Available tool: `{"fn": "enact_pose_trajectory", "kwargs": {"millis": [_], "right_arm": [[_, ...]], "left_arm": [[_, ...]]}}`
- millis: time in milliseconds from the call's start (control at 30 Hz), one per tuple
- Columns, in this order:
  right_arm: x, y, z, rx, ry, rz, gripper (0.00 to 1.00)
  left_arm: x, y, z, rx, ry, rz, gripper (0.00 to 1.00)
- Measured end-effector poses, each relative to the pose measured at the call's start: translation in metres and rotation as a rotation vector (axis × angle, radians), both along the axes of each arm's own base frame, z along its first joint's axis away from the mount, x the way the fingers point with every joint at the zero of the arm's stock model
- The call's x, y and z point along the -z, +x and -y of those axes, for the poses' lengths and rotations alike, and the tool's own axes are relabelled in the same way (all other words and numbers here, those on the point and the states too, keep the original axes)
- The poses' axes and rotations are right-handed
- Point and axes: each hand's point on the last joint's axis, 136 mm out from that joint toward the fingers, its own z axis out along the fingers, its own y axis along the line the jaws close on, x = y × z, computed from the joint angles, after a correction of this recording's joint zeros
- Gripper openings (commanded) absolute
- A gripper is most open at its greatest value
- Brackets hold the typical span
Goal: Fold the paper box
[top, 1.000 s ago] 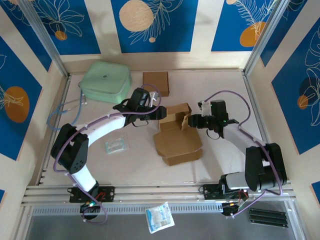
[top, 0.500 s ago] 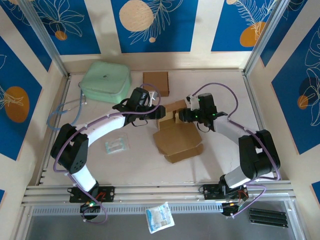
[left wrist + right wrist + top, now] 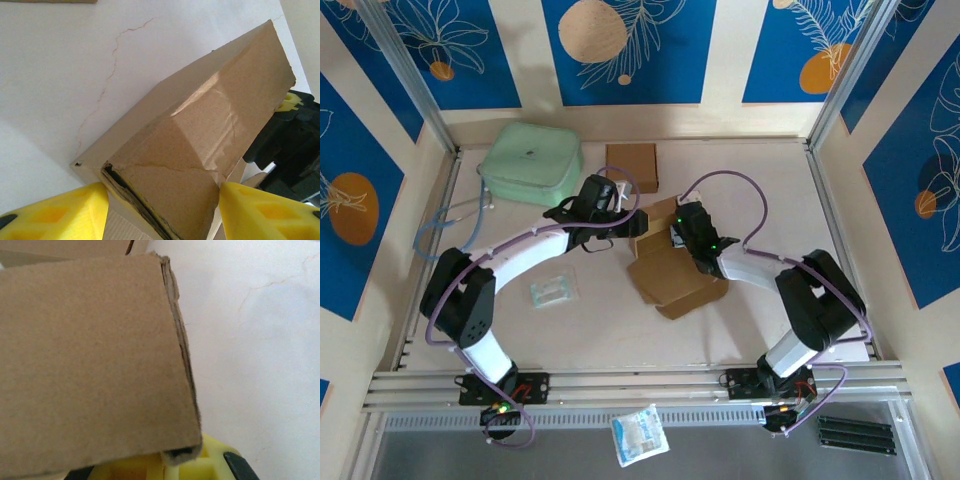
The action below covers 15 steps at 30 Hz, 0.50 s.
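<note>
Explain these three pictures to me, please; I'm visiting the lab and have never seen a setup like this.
Two robot arms, a left arm and a right arm, are bolted at the near edge of a table. One picture looks down from above. The other two come from small cameras on the wrists, looking along the yellow fingers. In the middle lies a half-folded brown paper box. The left arm's fingers sit on either side of a folded wall of that box and seem to clamp it. The right arm's fingers are shut, against a cardboard flap; whether they pinch it is unclear. Also on the table are a mint-green case, a small flat brown box and a clear packet.
</note>
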Motion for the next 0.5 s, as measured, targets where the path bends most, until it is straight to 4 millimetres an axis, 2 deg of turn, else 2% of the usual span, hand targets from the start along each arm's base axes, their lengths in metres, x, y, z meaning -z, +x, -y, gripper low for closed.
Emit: {"fn": "enact_pose_trajectory", "kwargs": {"millis": [33, 100, 133, 233, 367, 433, 500], "right_arm": [[0.0, 0.002, 0.0, 0.01, -0.001, 0.01, 0.2], [0.004, 0.006, -0.001, 0.018, 0.001, 0.018, 0.24], [0.007, 0.007, -0.002, 0.018, 0.002, 0.016, 0.22], [0.019, 0.01, -0.003, 0.007, 0.002, -0.004, 0.09], [0.018, 0.016, -0.004, -0.012, 0.024, -0.002, 0.0], [0.018, 0.015, -0.007, -0.035, 0.02, -0.004, 0.0], [0.018, 0.014, -0.011, -0.069, 0.007, -0.004, 0.0]], "left_arm": [[0.0, 0.0, 0.0, 0.0, 0.0, 0.0, 0.6], [0.0, 0.0, 0.0, 0.002, -0.002, 0.001, 0.6], [0.0, 0.0, 0.001, 0.003, -0.002, 0.0, 0.6], [0.0, 0.0, 0.001, 0.002, -0.001, 0.0, 0.6], [0.0, -0.001, 0.0, 0.002, -0.001, 0.0, 0.6], [0.002, -0.004, -0.002, 0.002, 0.002, -0.003, 0.66], [0.003, -0.008, -0.005, 0.002, 0.002, -0.002, 0.76]]}}
